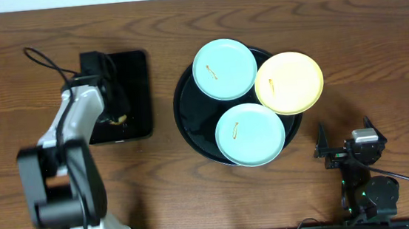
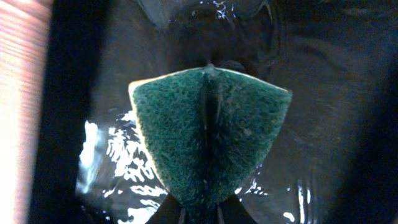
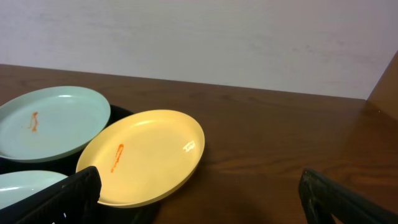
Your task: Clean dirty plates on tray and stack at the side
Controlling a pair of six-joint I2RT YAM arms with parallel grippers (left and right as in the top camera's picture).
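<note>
On the round black tray (image 1: 189, 110) the upper blue plate (image 1: 223, 68) lies at 12 o'clock, the yellow plate (image 1: 288, 83) at 2 o'clock overhanging the rim, and the lower blue plate (image 1: 250, 133) at 6 o'clock, each smeared orange. At 9 o'clock, over the rectangular tray (image 1: 136, 76), the left gripper (image 2: 199, 214) pinches the green sponge (image 2: 211, 143) into a fold. Lift it straight up, then let it go again over the rectangular tray. At 4 o'clock the right gripper (image 1: 348, 140) gapes empty, free to steady a plate.
</note>
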